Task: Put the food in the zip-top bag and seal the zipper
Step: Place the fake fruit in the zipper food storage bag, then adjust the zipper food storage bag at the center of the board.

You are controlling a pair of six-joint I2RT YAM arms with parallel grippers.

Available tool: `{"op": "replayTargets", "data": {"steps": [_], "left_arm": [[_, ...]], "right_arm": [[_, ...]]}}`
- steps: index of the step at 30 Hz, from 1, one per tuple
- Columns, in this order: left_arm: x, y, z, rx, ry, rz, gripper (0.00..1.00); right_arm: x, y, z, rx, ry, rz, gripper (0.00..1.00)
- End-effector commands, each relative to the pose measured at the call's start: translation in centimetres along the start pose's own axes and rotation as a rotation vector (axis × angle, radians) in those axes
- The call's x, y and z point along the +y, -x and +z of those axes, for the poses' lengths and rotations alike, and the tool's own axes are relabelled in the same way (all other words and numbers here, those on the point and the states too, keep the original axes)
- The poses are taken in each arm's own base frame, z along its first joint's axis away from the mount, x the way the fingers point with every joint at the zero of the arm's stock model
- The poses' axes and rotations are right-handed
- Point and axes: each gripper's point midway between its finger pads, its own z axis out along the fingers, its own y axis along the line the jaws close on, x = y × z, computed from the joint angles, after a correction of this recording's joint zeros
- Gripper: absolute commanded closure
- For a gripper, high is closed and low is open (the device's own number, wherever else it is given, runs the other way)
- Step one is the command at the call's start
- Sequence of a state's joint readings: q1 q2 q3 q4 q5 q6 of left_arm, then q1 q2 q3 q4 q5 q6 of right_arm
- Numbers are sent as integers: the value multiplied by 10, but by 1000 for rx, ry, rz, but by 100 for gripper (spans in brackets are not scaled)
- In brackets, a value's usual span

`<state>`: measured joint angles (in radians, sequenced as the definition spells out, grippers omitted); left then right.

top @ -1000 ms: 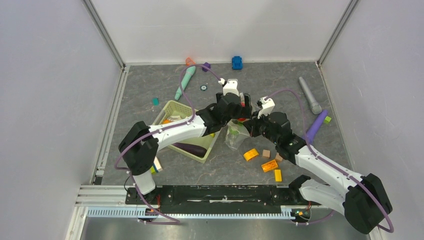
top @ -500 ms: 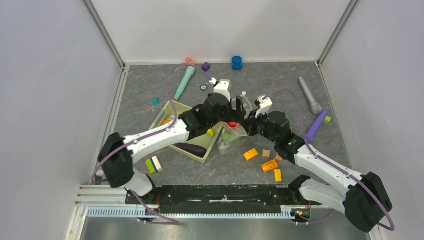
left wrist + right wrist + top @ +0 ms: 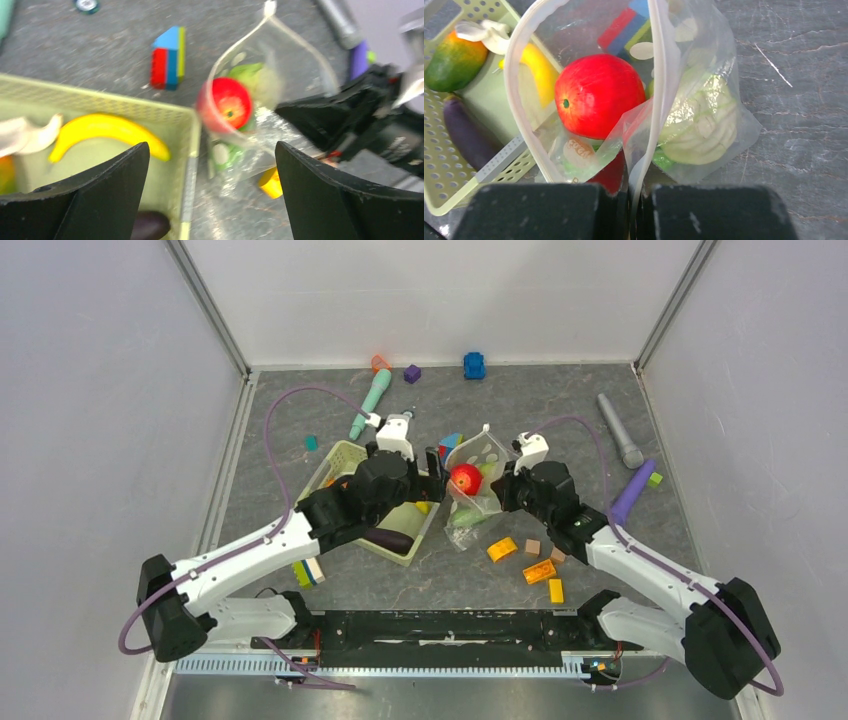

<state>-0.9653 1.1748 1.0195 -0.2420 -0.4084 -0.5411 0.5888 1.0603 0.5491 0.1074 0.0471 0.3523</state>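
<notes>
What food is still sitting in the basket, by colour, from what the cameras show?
yellow banana: 1
white piece: 1
orange-green mango: 1
dark purple eggplant: 1
Total: 4 in view in the basket

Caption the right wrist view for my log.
Right gripper pinches the open bag by its rim; tomato in the mouth, cabbage inside, basket at left.

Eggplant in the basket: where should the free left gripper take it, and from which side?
Grip the eggplant across its middle, from straight above: it lies flat along the near wall of the basket, so a side approach is blocked.
</notes>
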Motion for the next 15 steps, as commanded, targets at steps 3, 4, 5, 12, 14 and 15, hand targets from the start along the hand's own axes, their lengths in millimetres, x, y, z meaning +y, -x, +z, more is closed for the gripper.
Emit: {"op": "replayTargets", "data": {"steps": [3,4,5,12,14,15], "left_arm": [[70,-12,-21,-37,294,-33,0],[80,-15,-24,-40,336,-40,0],[87,-18,-28,-44,367,-49,0],[117,-40,-32,-61,447,-171,0],[124,-48,-28,-56,470,-233,0],[126,-51,-25,-48,475,-265,0]], "right_arm": [[-16,41,4,-37,-120,-84,96],[-20,49,4,-27,-142,-105,96],[-24,54,2,-9,-166,-128,96],[-62,99,-12,100,-363,-209,93],[-68,104,-15,133,-384,-232,93],[-71,105,-16,145,-395,-240,93]]}}
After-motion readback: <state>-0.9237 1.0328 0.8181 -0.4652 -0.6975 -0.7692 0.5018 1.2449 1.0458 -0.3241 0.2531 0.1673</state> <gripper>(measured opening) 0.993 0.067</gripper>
